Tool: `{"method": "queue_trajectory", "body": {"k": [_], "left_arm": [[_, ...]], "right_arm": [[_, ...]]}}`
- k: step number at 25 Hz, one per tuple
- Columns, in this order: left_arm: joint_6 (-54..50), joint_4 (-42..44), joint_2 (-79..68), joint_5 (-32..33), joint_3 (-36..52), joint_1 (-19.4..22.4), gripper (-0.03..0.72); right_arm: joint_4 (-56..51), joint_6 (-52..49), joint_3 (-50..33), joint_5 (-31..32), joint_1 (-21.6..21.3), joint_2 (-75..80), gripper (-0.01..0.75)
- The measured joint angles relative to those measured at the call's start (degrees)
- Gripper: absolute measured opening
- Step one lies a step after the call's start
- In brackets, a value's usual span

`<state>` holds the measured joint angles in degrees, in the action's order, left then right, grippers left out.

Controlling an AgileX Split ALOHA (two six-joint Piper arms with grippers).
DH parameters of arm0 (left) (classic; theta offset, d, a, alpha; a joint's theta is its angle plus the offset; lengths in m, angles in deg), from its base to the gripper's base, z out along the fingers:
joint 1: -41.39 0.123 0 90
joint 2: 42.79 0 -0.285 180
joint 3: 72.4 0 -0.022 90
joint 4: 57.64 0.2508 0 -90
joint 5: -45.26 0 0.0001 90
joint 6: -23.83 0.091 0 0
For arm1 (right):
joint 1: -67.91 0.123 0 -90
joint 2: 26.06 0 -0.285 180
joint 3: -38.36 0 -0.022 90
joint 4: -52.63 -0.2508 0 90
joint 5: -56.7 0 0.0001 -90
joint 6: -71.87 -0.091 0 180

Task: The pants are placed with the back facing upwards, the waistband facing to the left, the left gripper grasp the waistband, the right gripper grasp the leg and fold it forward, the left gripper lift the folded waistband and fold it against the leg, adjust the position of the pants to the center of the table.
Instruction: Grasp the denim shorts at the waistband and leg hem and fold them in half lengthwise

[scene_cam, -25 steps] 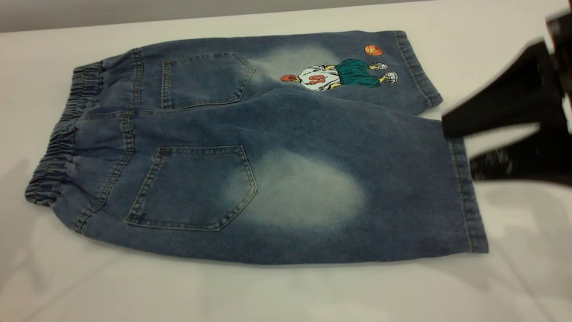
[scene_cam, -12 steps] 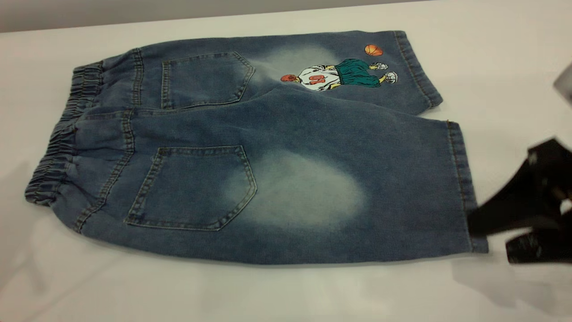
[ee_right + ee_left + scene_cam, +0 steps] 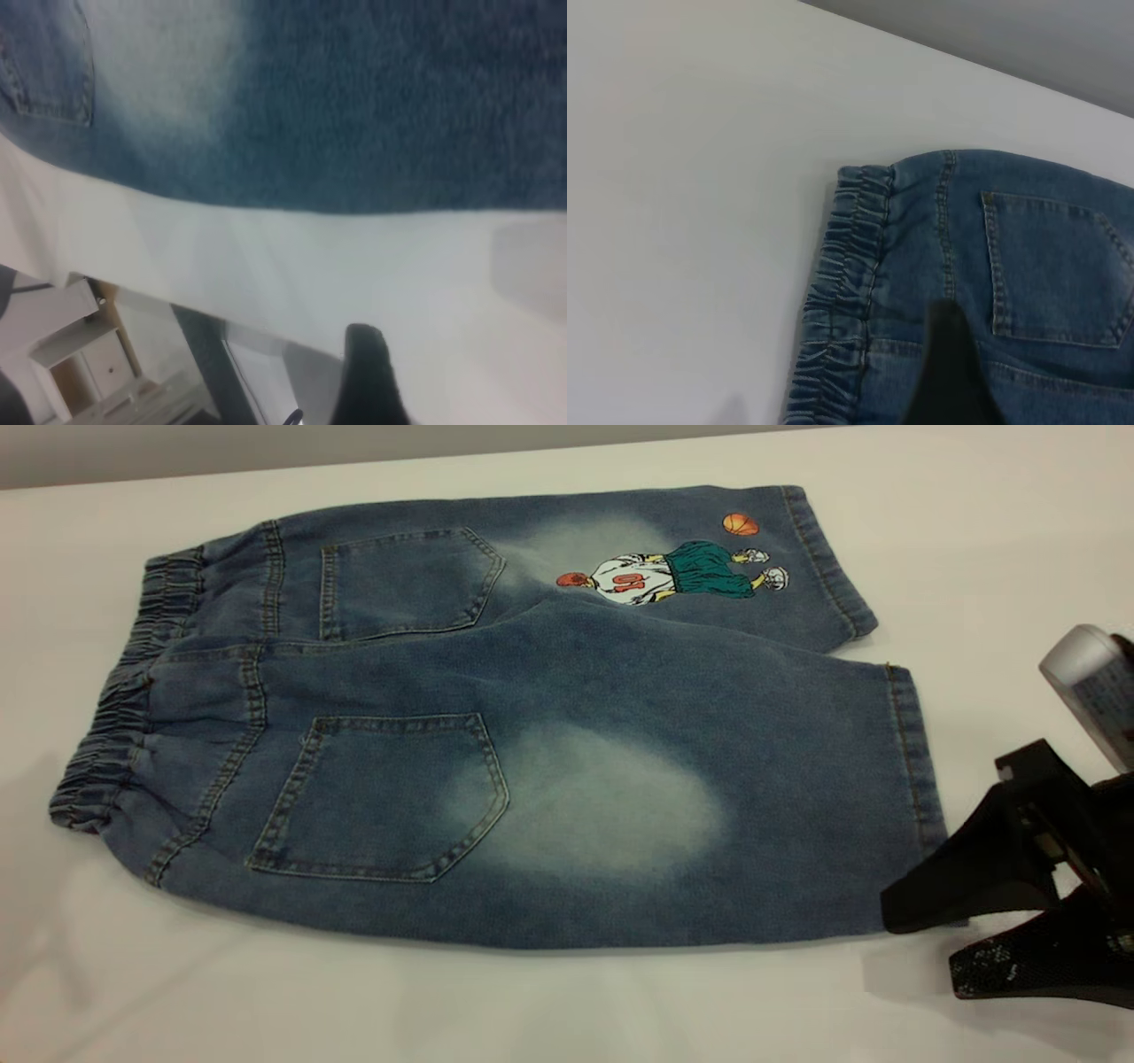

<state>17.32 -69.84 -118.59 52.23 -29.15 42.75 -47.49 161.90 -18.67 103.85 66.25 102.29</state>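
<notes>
The pants point(image 3: 399, 673) lie flat, back up, on the table point(image 3: 532, 1010). The ruffled waistband point(image 3: 115, 717) is at the left and the hems are at the right. The leg point(image 3: 620, 806) with the pale patch is the near one. My right gripper point(image 3: 921, 948) is open at that leg's near hem corner. One finger overlaps the corner and the other is over bare table; whether they touch the cloth I cannot tell. The right wrist view shows one of its fingers point(image 3: 365, 372) over the table beside the denim. My left gripper point(image 3: 957, 381) hovers over the pants just inside the waistband point(image 3: 842, 292).
The cartoon leg point(image 3: 691, 567) lies at the back, partly under the near leg. The table's far edge point(image 3: 354, 465) runs behind the pants. Past the near edge, the right wrist view shows a pale shelf unit point(image 3: 62, 354). Bare tabletop surrounds the pants.
My right gripper has come down from beside the far end of the hem to the near hem corner, then moved in against it. The pants have not moved.
</notes>
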Motion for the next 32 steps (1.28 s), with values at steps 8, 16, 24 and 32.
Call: {"method": "queue_trajectory", "body": {"k": [8,16,24,32], "left_arm": [[0.0,0.0,0.0,0.06,0.0,0.0,0.442],[0.28,0.05,0.0,0.11,0.05,0.0,0.442],[0.33,0.11,0.0,0.11,0.05,0.0,0.442],[0.27,0.11,0.0,0.11,0.05,0.0,0.442]], "right_arm": [[0.34,-0.1,3.4,1.12,0.0,5.04,0.424],[0.96,-0.1,8.13,1.95,0.0,6.79,0.418],[-0.04,-0.06,11.7,-0.37,-1.77,6.74,0.407],[-0.2,-0.06,11.7,2.77,-5.8,6.99,0.407]]}}
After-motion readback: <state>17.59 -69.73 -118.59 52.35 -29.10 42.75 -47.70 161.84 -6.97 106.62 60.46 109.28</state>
